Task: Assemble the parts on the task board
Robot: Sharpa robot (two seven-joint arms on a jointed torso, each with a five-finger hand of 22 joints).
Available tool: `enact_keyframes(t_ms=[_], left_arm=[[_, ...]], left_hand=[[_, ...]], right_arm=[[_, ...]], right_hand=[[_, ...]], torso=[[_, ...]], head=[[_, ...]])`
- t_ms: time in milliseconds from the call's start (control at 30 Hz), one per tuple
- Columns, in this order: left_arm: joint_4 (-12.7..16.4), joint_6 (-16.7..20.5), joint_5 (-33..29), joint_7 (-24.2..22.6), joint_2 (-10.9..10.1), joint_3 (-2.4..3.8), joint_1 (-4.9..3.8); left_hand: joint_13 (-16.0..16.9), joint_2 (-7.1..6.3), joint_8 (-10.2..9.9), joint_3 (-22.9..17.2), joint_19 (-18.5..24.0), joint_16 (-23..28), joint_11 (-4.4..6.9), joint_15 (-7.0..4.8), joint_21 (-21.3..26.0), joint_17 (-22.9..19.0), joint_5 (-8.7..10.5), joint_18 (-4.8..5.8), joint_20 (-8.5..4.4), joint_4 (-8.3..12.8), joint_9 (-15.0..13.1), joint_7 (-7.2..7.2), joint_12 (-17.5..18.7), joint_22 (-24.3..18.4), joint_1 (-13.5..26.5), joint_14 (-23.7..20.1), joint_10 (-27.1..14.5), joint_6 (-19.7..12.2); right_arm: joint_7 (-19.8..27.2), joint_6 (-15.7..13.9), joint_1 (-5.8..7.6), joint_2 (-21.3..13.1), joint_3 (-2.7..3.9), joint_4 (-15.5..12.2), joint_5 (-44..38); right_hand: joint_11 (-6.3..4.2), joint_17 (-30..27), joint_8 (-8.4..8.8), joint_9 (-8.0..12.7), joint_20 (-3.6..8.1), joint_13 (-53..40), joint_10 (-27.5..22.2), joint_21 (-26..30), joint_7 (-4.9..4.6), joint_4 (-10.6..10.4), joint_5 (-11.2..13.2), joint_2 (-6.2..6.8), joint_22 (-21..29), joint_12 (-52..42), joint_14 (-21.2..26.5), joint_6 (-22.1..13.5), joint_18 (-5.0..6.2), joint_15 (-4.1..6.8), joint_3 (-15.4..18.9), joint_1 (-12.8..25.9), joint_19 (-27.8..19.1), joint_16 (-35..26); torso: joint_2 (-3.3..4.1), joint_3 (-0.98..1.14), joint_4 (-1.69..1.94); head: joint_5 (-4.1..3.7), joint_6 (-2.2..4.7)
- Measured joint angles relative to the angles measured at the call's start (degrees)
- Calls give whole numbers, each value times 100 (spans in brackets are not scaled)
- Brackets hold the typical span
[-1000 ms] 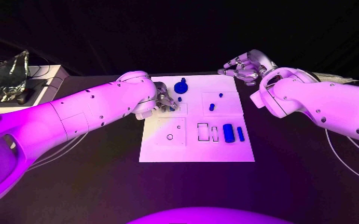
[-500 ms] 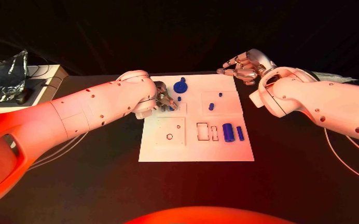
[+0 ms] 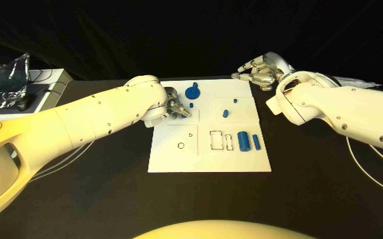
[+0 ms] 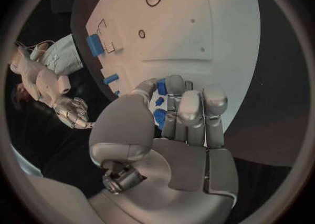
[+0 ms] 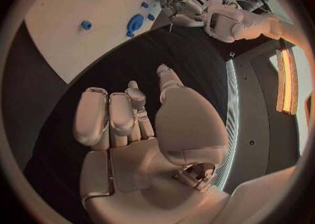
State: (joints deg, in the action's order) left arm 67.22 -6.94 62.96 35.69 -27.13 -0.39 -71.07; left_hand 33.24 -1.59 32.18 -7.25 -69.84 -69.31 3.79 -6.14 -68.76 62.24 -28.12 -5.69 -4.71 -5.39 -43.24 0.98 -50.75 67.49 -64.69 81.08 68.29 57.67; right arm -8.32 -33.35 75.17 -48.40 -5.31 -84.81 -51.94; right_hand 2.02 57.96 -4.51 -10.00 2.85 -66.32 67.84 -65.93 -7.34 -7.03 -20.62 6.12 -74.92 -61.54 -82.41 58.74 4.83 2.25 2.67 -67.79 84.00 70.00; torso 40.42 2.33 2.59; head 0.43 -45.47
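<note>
Step in hand looks like picking a part at the task board far-left corner. Left hand hangs over that corner, fingers half curled; whether it grips anything I cannot tell. Small blue part just beside its fingertips. Next move needs a fine pinch. Right hand hangs off the board's far-right corner, fingers loosely curled, holding nothing.

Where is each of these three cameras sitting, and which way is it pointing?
Head view: on the robot's head, looking down at the board; both arms show.
Left wrist view: behind the left hand, facing the board.
Right wrist view: behind the right hand, over the black table.
Shared: all show the board and the large blue part.
</note>
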Motion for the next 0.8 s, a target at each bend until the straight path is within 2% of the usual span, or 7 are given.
enact_keyframes(t_ms=[133, 400, 800], left_arm=[[-1, 2, -5, 0, 0, -1, 1], [11, 8, -19, 0, -29, -1, 5], [104, 16, -25, 0, -165, -1, 19]], left_hand=[[0, 94, -25, 348, 0, 0, 1, 0, 37, 0, 0, 0, 0, -117, 24, 3, -23, 32, -94, 0, -1, 5], [-1, 164, -23, 792, -20, 0, 11, 0, 62, -1, -5, 0, -20, -259, -5, -28, -26, 84, -164, 0, -11, 8], [-5, 164, 45, 1712, -41, -25, -4, 12, 81, 13, 50, -1, 0, -451, -23, -28, -72, 145, -164, 11, 5, 7]], right_arm=[[0, 0, 0, -8, 0, -4, 0], [0, -1, 0, -25, 0, -9, 0], [0, -2, 0, -47, 0, -10, 0]], right_hand=[[0, 0, 0, 0, 0, 0, 0, 0, 0, 0, 0, 0, 0, 0, 0, 0, 0, 0, 0, 0, 0, 0], [0, 0, 0, 5, 0, 0, 0, -1, 0, 0, 0, 0, 1, 0, 0, 0, 0, 0, 0, 0, 0, 0], [0, 0, 0, 5, 0, 0, 0, -1, 1, 0, 0, 0, 1, 0, 0, 0, 0, 0, 0, 0, 0, 0]], torso=[[-1, 1, -1], [-1, 1, -3], [-3, -1, -1]], head=[[0, 4], [-5, 9], [-12, 7]])
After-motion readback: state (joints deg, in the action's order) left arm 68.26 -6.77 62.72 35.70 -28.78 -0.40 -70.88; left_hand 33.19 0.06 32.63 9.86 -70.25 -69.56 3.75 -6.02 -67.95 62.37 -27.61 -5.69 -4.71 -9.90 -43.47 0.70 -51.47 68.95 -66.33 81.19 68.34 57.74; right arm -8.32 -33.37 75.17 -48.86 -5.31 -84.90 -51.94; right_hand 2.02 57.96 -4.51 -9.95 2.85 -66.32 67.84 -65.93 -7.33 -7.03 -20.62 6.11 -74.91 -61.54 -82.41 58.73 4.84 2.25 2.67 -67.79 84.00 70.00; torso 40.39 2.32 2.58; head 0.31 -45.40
